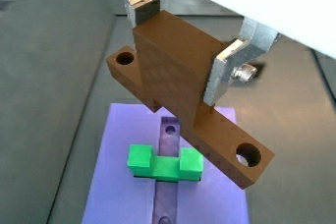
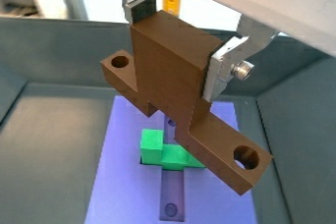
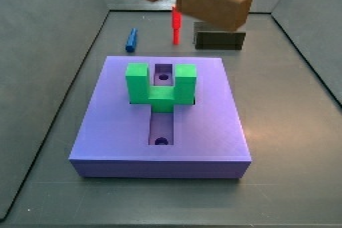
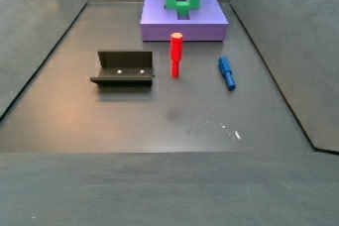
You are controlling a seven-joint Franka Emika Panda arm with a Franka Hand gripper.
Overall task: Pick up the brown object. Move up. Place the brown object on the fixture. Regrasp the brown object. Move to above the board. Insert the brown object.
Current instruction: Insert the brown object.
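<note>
Brown object [image 2: 178, 95] held aloft over the board [image 2: 125, 184].

I see the gripper [image 2: 184, 36] closed on its middle, silver fingers [image 1: 234, 66] pressed to both sides, directly above the green block [image 3: 160, 82]. Beyond stand the red peg [image 4: 175, 54], blue peg [image 4: 227, 72] and fixture [image 4: 123, 68].

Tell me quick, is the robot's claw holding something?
Gripper: shut on the brown object, held in the air above the board.

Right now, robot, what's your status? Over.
End effector shut on the brown object, high above the board. Green U-shaped block below it. Fixture empty; red peg, blue peg off to the side.
</note>
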